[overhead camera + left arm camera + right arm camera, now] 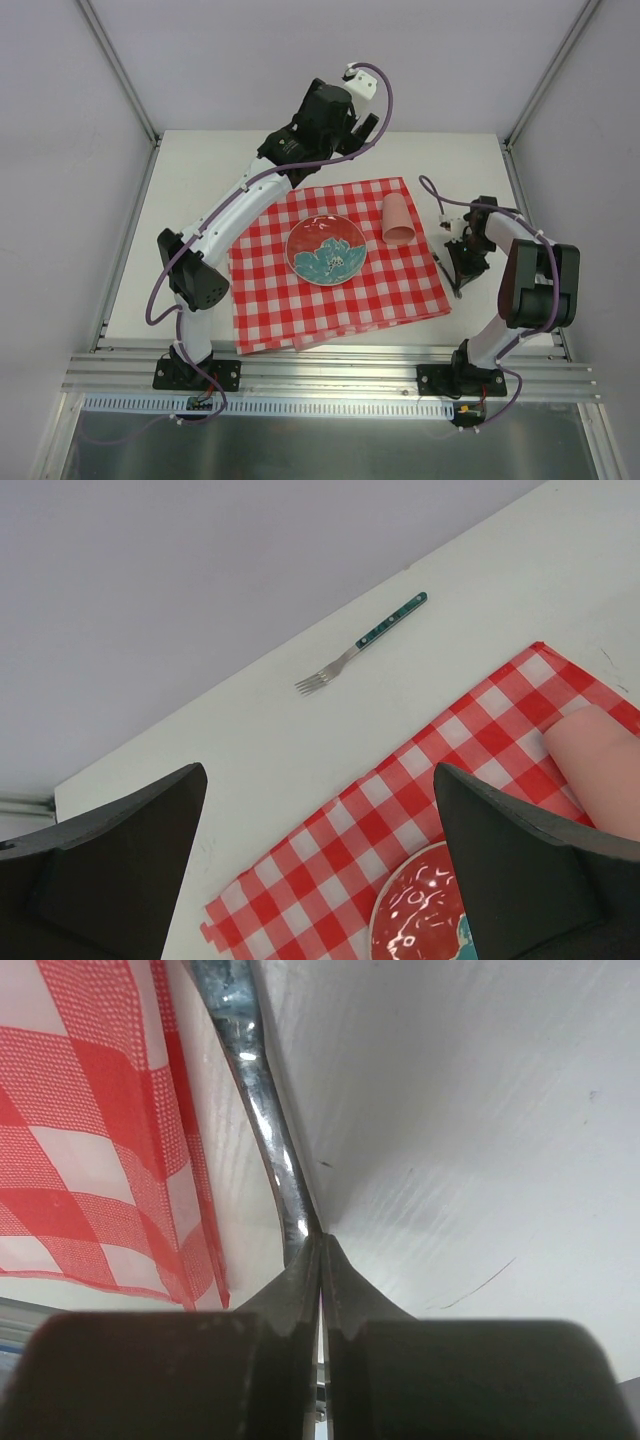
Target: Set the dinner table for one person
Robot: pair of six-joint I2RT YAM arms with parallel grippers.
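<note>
Two tools: right tool (322,1250) pressed together at a metal utensil (262,1110) on the table (200,170), just right of the cloth (400,290); left tool (318,780) spread above the cloth's far edge. Cutlery-placing step, likely; next the right tool opens.

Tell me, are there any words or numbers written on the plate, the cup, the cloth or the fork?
None can be read.
The plate has only a teal flower, the pink cup is plain, the checked cloth shows just squares, and the fork has pale handle specks too small to tell.
</note>
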